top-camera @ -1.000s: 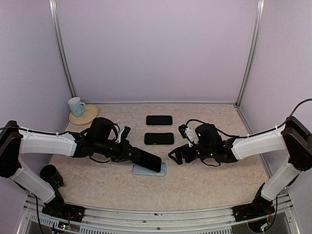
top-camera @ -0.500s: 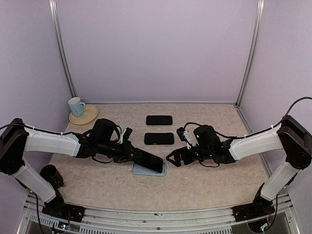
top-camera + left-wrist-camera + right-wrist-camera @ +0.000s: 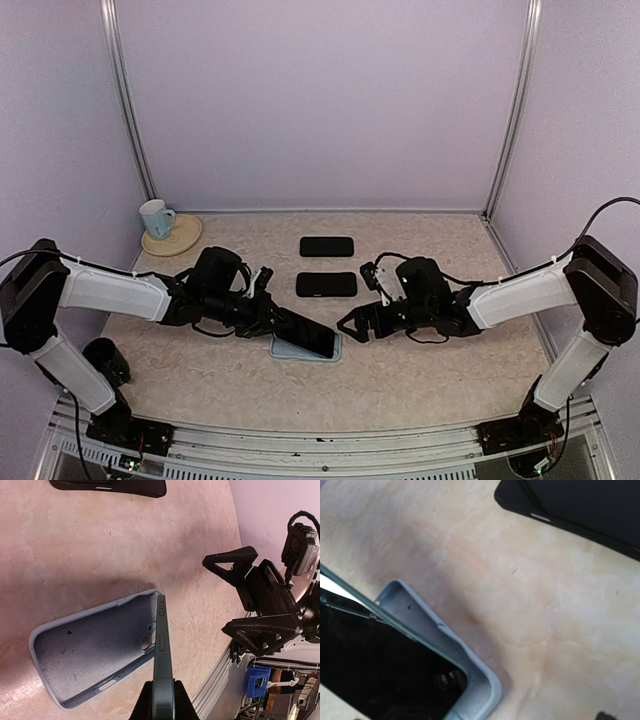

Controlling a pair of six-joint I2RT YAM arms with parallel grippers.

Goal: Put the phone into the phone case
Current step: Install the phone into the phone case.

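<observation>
A light blue phone case (image 3: pixel 323 352) lies open side up on the table in front of the arms. My left gripper (image 3: pixel 271 318) is shut on the near end of a dark phone (image 3: pixel 308 336). The phone is tilted over the case, its far end low at the case's right end. In the left wrist view the phone (image 3: pixel 163 640) shows edge-on between my fingers (image 3: pixel 143 703), above the case (image 3: pixel 90 650). My right gripper (image 3: pixel 352 324) stands open just right of the case, holding nothing. The right wrist view shows the case rim (image 3: pixel 479 676) and the phone's black screen (image 3: pixel 375 670).
Two black phone-shaped slabs (image 3: pixel 327 246) (image 3: pixel 326 284) lie behind the case, the nearer one close to the right gripper. A pale mug (image 3: pixel 154 216) on a round coaster (image 3: pixel 176 240) stands at the back left. The table's front rail (image 3: pixel 320 440) runs below.
The left gripper has carried the phone a little to the right and lower over the case. The right gripper has moved left, closer to the case's right end.
</observation>
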